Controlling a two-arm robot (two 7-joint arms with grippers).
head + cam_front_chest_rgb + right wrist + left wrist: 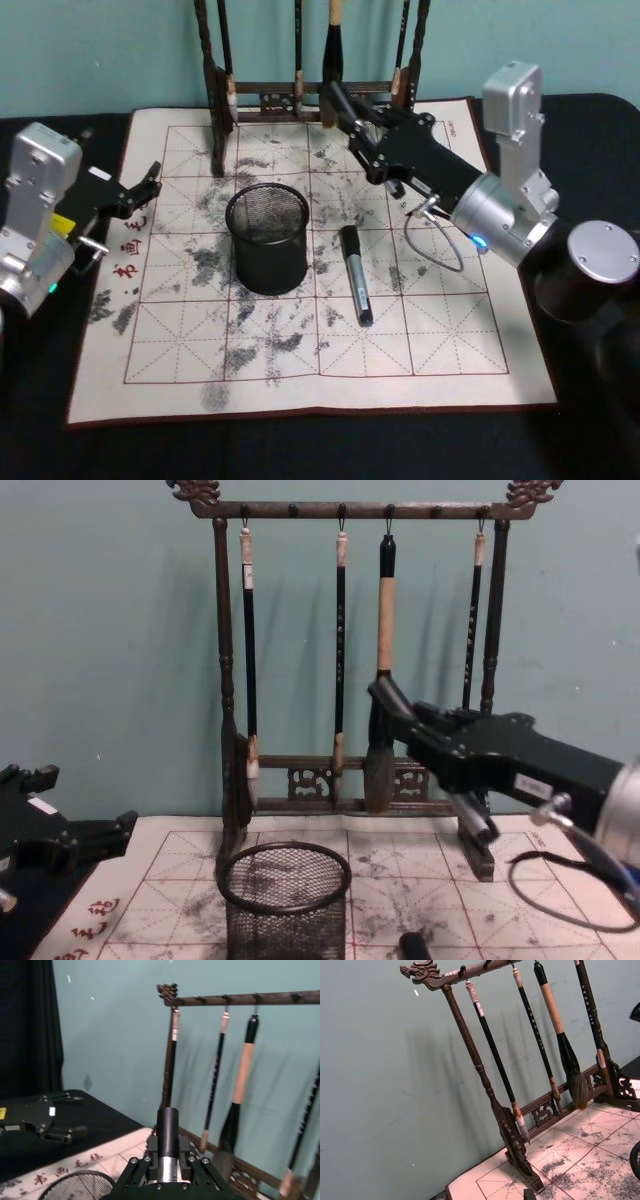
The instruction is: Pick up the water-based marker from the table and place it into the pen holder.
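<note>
Black marker (167, 1122) in right gripper (167, 1152) behind pen holder (267, 240); left gripper (150, 186) parked

calligraphy workspace, brush rack (222, 680), inked practice mat (420, 340)

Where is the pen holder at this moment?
In the head view the pen holder stands upright on the calligraphy mat, left of centre, beside the marker lying on its right, before the brush rack.

Black mesh pen holder (267, 238) upright on mat (450, 340), marker (355, 275) flat just beside it, second marker (167, 1125) clamped in right claw (167, 1149)
</note>
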